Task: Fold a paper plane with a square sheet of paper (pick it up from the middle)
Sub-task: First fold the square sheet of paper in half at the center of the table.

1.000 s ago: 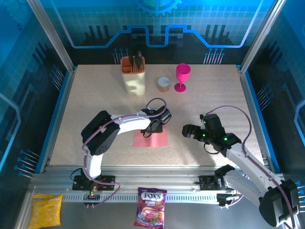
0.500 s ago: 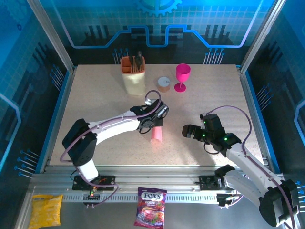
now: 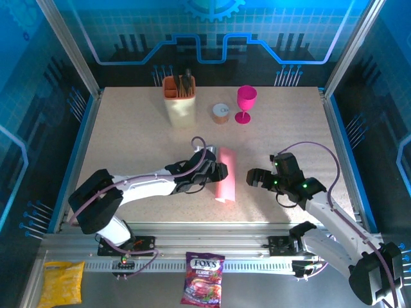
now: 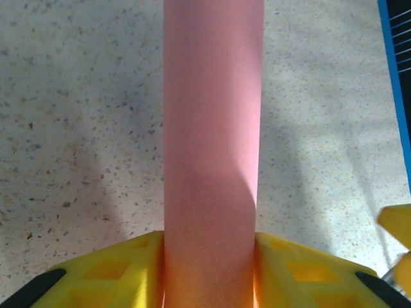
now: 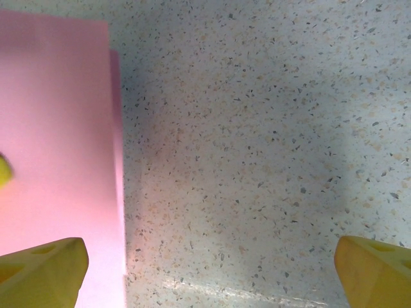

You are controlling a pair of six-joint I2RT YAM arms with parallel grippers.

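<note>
White arms (image 3: 144, 186), yellow fingers (image 4: 109, 273)

Top cam: high off the 6 o'clock edge of the table (image 3: 128, 135), looking down over all of it. Left wrist cam: very close, looking along the square sheet of paper (image 4: 212, 128) toward 12 o'clock. Right wrist cam: close over the table (same sheet at 9 o'clock).
</note>
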